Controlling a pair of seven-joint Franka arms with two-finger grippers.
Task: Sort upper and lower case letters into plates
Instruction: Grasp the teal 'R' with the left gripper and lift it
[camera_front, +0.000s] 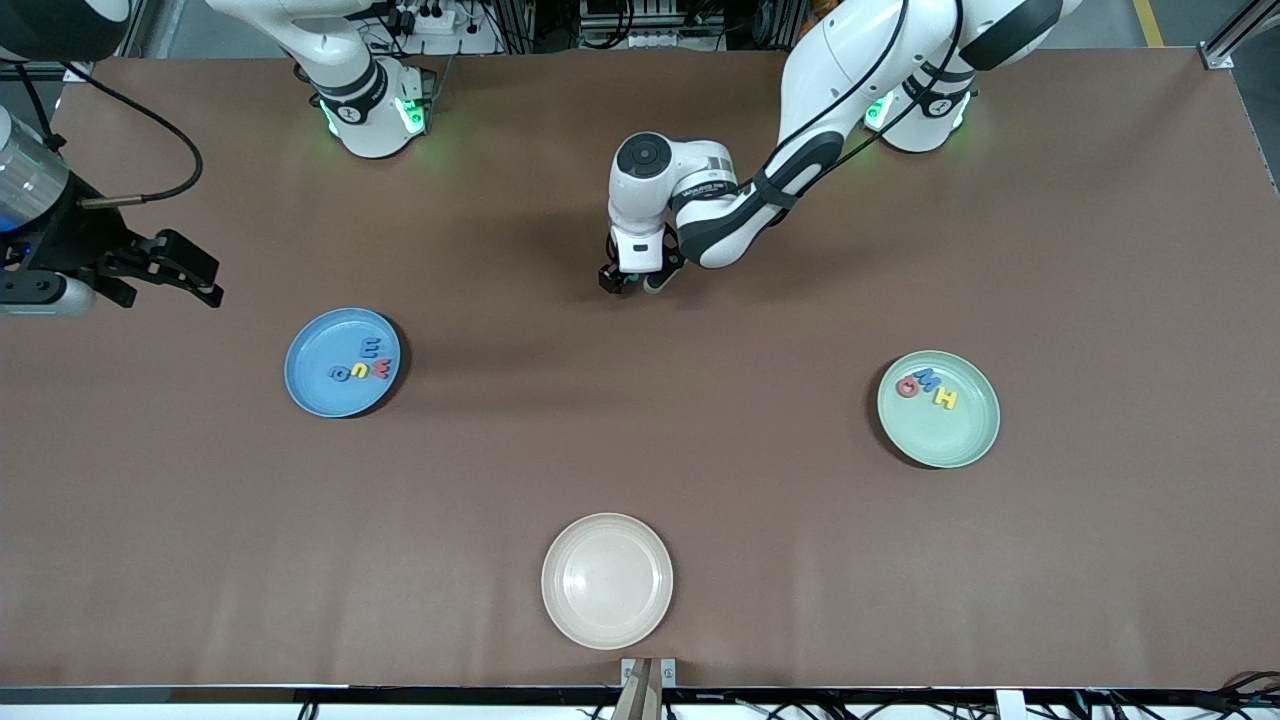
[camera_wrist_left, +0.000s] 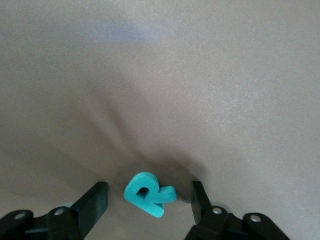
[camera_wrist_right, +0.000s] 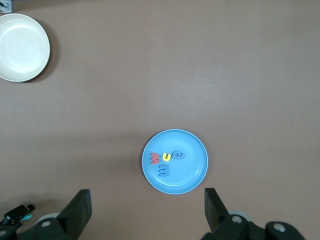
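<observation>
A teal letter R (camera_wrist_left: 145, 194) lies on the brown table between the fingers of my left gripper (camera_wrist_left: 148, 189), which is down at the table, midway between the two arm bases (camera_front: 630, 285). Its jaws are open, with a gap on each side of the letter. The blue plate (camera_front: 310, 385) holds several letters (camera_front: 366, 361) in blue, red and yellow. The mint green plate (camera_front: 950, 430) holds three letters (camera_front: 927, 386). My right gripper (camera_front: 205, 280) hangs open and empty high over the table at the right arm's end, beside the blue plate (camera_wrist_right: 192, 172).
A cream-white plate (camera_front: 607, 580) stands empty near the table edge closest to the front camera, also seen in the right wrist view (camera_wrist_right: 22, 47). Bare brown table lies between the three plates.
</observation>
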